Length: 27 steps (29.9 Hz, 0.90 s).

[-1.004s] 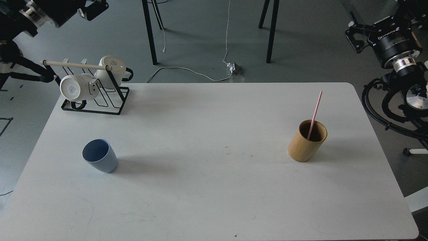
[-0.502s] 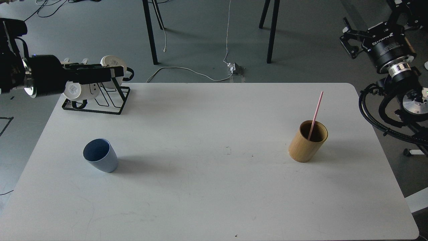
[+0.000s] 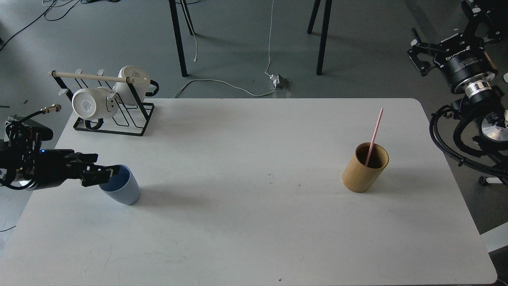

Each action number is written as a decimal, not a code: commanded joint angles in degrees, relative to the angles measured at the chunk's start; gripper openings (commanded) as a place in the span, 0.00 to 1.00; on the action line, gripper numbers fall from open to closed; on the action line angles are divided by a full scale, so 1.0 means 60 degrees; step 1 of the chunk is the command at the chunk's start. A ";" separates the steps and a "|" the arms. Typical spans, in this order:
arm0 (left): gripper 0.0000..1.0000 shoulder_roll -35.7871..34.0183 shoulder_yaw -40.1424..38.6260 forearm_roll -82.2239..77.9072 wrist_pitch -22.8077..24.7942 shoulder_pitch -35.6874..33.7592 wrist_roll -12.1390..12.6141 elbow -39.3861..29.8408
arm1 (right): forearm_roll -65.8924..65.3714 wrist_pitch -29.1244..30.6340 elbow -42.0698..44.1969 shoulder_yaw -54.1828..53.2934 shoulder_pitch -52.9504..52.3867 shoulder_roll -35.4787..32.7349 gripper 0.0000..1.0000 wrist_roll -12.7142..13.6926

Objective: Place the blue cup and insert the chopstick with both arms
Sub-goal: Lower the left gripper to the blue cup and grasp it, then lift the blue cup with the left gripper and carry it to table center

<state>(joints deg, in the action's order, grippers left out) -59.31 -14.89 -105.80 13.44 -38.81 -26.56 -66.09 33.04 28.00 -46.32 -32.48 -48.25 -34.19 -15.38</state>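
Since half a second ago, the left gripper (image 3: 104,174) has dropped from the rack to the blue cup (image 3: 120,190) near the surface's (image 3: 254,238) left edge, fingers parted at its rim. Right gripper (image 3: 416,55) hangs open off the far right corner; the chopstick (image 3: 374,135) stands in the bamboo holder (image 3: 363,171).

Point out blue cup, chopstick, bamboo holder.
blue cup (image 3: 126,194): head view, outer wall near the base.
chopstick (image 3: 376,130): head view, pink shaft above the holder.
bamboo holder (image 3: 357,176): head view, tan outer wall.
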 commanded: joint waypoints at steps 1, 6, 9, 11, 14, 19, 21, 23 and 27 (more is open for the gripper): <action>0.62 0.0304 0.0299 0.0012 -0.0116 0.0008 0.0004 0.0437 | 0.0001 0.0000 0.0014 -0.0007 0.0000 0.0001 0.99 0.0000; 0.44 0.0832 0.0299 -0.0002 -0.0130 0.0008 -0.0215 0.1376 | -0.0014 0.0000 0.0000 -0.0007 0.0000 0.0001 0.99 -0.0014; 0.16 0.0832 0.0314 -0.0032 -0.0043 0.0023 -0.0239 0.1406 | -0.0029 0.0000 0.0014 -0.0007 0.0015 -0.0087 0.99 -0.0014; 0.06 0.0832 0.0416 -0.0032 -0.0013 -0.0035 -0.0239 0.1420 | -0.0029 0.0000 0.0014 -0.0007 0.0015 -0.0117 0.99 -0.0014; 0.05 0.0832 0.0431 -0.0032 -0.0013 -0.0124 -0.0239 0.1406 | -0.0029 0.0000 0.0029 -0.0007 0.0029 -0.0131 0.99 -0.0014; 0.01 0.0832 0.0431 -0.0032 0.0161 -0.0518 -0.0239 0.1274 | -0.0029 0.0000 0.0029 -0.0007 0.0044 -0.0131 0.99 -0.0029; 0.00 0.0847 0.0416 -0.0061 0.0483 -0.0912 -0.0239 0.1114 | -0.0029 0.0000 0.0014 -0.0007 0.0029 -0.0131 0.99 -0.0029; 0.00 0.0847 0.0416 -0.0061 0.0922 -0.1570 -0.0239 0.0720 | -0.0029 0.0000 0.0014 -0.0007 0.0029 -0.0146 0.99 -0.0029; 0.00 0.1284 0.0416 -0.0090 0.2427 -0.3196 -0.0239 0.0059 | -0.0029 0.0000 -0.0001 -0.0109 0.0015 -0.0263 0.99 -0.0014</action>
<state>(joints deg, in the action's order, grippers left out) -53.86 -12.39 -106.20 22.04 -51.44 -28.01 -63.18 32.87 28.00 -46.25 -32.58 -48.05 -35.37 -15.55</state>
